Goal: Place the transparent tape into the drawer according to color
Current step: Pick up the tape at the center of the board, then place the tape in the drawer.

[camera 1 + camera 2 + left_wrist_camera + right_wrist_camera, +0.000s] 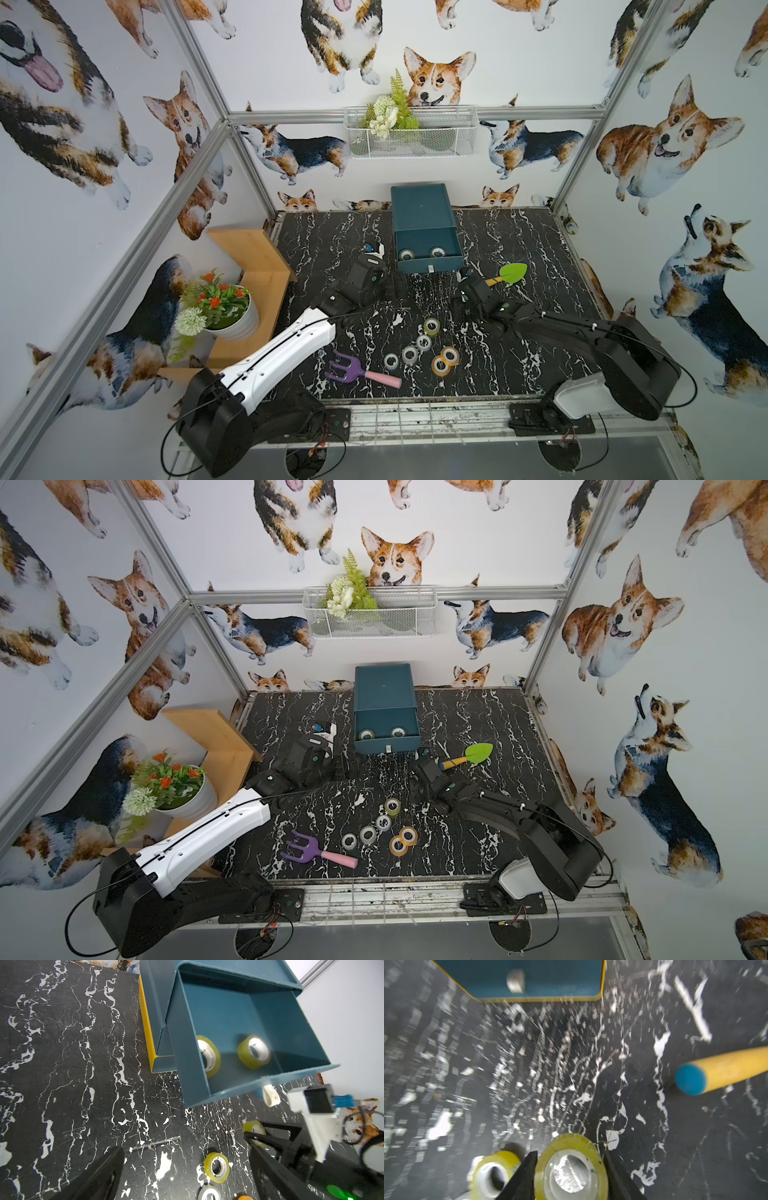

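- Black, white-veined table [316,249]: the work surface, seen in both top views.
- Teal cabinet [417,203]: stands at far centre. Its drawer [449,262] is pulled out toward the near side.
- Drawer rolls [405,254]: two yellow-green rolls, side by side in the drawer and not touching.
- Right gripper [571,1155]: just near of the drawer front and pointing at it. Its fingers [526,1172] lie against both sides of the held roll [571,1140], which is yellow-green and gripped across its width. The gripper hides this roll in the top views.
- Yellow-green roll [432,326]: on the table, just left of the held roll.
- Grey rolls [410,354]: three in a slanting row that runs near-left from the yellow-green roll.
- Orange rolls [450,355]: two, touching each other, just right of the grey row.
- Left gripper [185,1151]: near-left of the drawer, jaws wide with nothing between them.
- Rake [361,374]: purple head and pink handle, near-left of the grey rolls.
- Shovel [513,272]: green blade and yellow handle, right of the drawer.
- Shelf [253,249]: wooden, at the table's left edge, carrying a potted plant [232,320].
- Basket [415,141]: white wire, on the far wall, holding flowers.
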